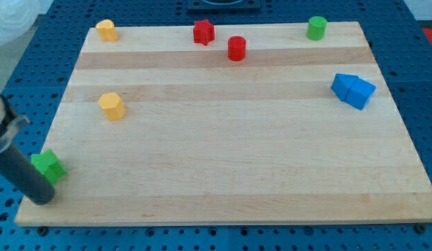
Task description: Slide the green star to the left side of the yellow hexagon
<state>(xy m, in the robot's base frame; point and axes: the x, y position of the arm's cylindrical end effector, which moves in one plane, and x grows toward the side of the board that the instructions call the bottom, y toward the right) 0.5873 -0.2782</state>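
A: Where is my tip (pixel 43 201) right now?

B: At the view's bottom left corner of the counter (pixel 237 160), touching the green star (pixel 48 166) on its lower left side. There are no fingers here, only a plain dark rod, so nothing is apart, together or clamped.

A: And the yellow hexagon (pixel 112 106)?

B: Up and to the right of the star, well apart from it, with bare wood between them. A second yellow block (pixel 106 30) sits at the top left corner.

A: How much room?

B: The star lies just beside the left edge and near the bottom edge. The red star (pixel 203 31), red cylinder (pixel 236 49), green cylinder (pixel 316 28) and blue block (pixel 353 90) stay far off, leaving the middle wide open
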